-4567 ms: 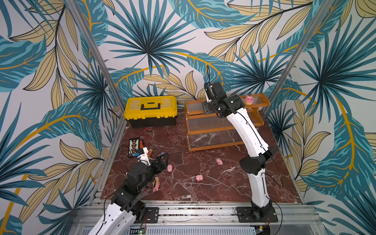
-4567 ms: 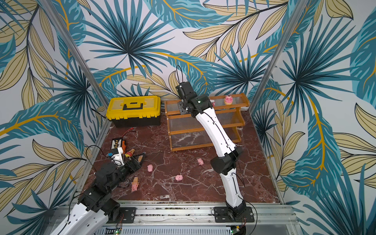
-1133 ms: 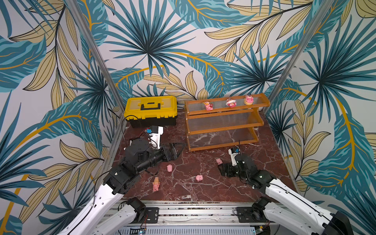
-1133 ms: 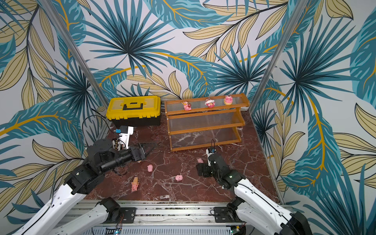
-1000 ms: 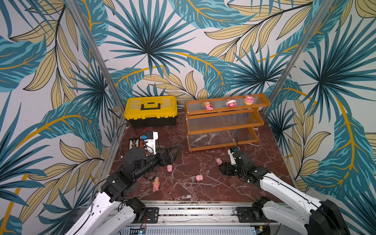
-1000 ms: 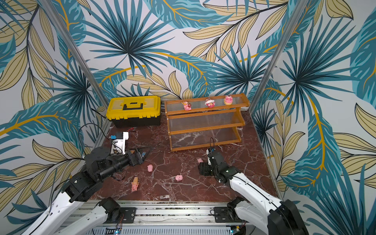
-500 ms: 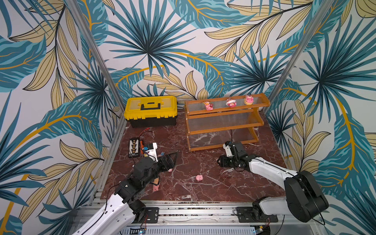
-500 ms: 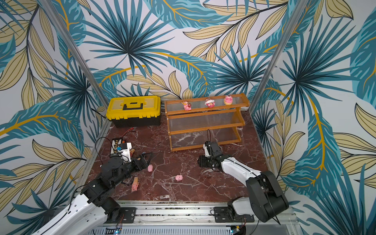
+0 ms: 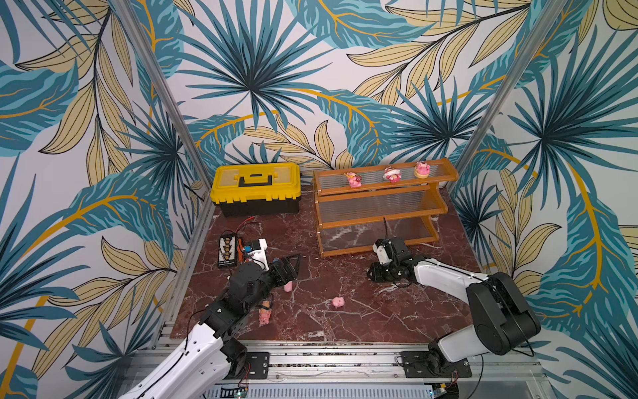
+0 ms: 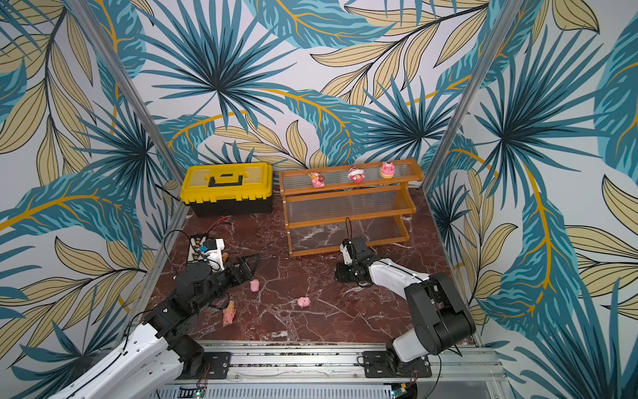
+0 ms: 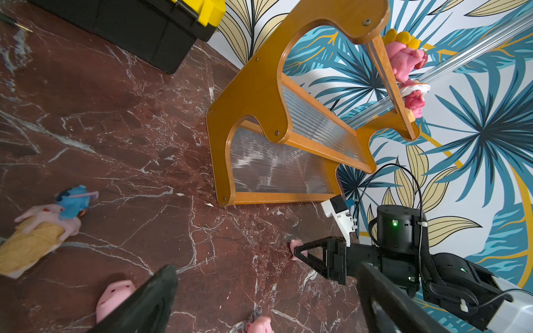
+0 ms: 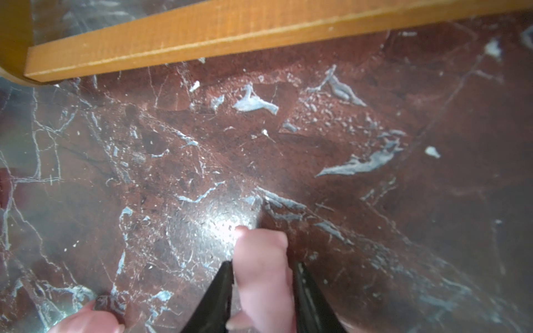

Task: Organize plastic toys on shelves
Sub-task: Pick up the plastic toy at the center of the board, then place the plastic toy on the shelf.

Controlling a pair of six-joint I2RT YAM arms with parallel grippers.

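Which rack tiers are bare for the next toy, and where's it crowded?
Middle tier and bottom tier of the orange-brown wooden rack are bare. Top tier holds three pink figurines. Crowded: toy-strewn marble floor by the left gripper, and the rack's front, where the right gripper pinches a pink piglet.

Glossy marble tabletop (image 12: pixel 403 144); smooth plastic piglet (image 12: pixel 262 259).

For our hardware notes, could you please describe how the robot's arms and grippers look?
The left arm and right arm have white links between black round joints. The left gripper and right gripper are black, with two pointed, triangular fingers. A thin black cable loops beside a white camera mount and green lights near the right gripper.
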